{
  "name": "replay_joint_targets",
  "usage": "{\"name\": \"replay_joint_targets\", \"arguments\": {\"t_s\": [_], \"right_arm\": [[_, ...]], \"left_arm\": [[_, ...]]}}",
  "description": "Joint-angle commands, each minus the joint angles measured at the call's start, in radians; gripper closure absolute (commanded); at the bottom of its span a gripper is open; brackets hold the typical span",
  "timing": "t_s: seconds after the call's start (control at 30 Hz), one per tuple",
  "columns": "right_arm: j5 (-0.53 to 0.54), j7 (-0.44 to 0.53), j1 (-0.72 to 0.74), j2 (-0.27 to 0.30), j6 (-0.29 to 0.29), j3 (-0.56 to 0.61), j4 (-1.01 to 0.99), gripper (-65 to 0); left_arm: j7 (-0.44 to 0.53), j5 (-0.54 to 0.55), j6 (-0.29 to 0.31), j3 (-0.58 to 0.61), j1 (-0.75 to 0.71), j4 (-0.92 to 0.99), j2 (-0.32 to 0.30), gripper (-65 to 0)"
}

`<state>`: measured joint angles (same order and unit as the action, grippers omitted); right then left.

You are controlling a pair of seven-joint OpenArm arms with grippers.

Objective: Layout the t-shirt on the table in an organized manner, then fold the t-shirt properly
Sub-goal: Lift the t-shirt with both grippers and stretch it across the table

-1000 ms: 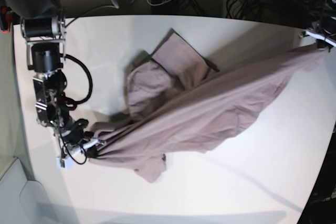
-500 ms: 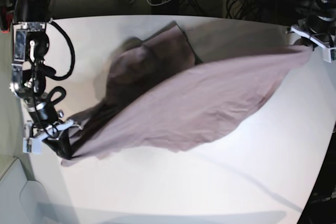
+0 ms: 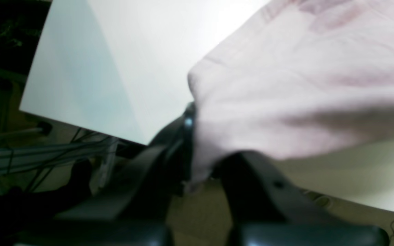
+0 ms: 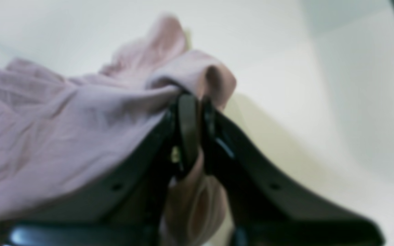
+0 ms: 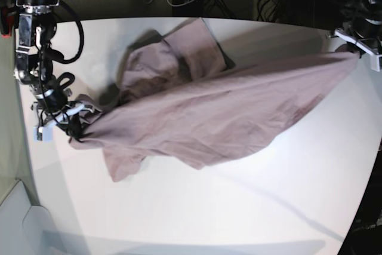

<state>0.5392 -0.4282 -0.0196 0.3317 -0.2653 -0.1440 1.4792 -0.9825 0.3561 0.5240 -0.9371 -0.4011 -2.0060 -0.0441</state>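
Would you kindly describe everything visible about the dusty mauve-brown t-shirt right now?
The dusty mauve-brown t-shirt is plain, soft, wrinkled cloth with no print. It is stretched diagonally above the white table, pinched at opposite ends by the right gripper and the left gripper. A bunched part with a sleeve lies on the table towards the far side, and a loose flap hangs near the right gripper.

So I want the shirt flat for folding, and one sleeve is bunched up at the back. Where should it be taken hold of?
Grip the t-shirt at the folded-over sleeve's outer hem, near the table's far edge, coming from that far side. There the cloth lies doubled with its edge exposed, so pulling it outward should probably unfold it. Both end effectors currently pinch opposite corners.
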Motion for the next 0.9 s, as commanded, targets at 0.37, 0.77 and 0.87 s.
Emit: {"name": "replay_joint_targets", "arguments": {"t_s": [0.37,0.77,0.87], "right_arm": [[0.015,-0.050,0.005,0.007,-0.005,-0.124,0.140,-29.0],[0.017,-0.160,-0.070,-0.072,-0.012,-0.115,0.291,-28.9],[0.015,-0.166,-0.092,-0.104,-0.012,-0.110,0.311,-28.9]], "left_arm": [[0.018,0.054,0.121,-0.047,-0.011,-0.019,-0.004,-49.9],[-0.075,0.136,0.174,-0.253,0.215,-0.016,-0.055,-49.9],[-0.108,0.120,0.174,-0.267,0.252,-0.014,-0.066,-50.0]]}}
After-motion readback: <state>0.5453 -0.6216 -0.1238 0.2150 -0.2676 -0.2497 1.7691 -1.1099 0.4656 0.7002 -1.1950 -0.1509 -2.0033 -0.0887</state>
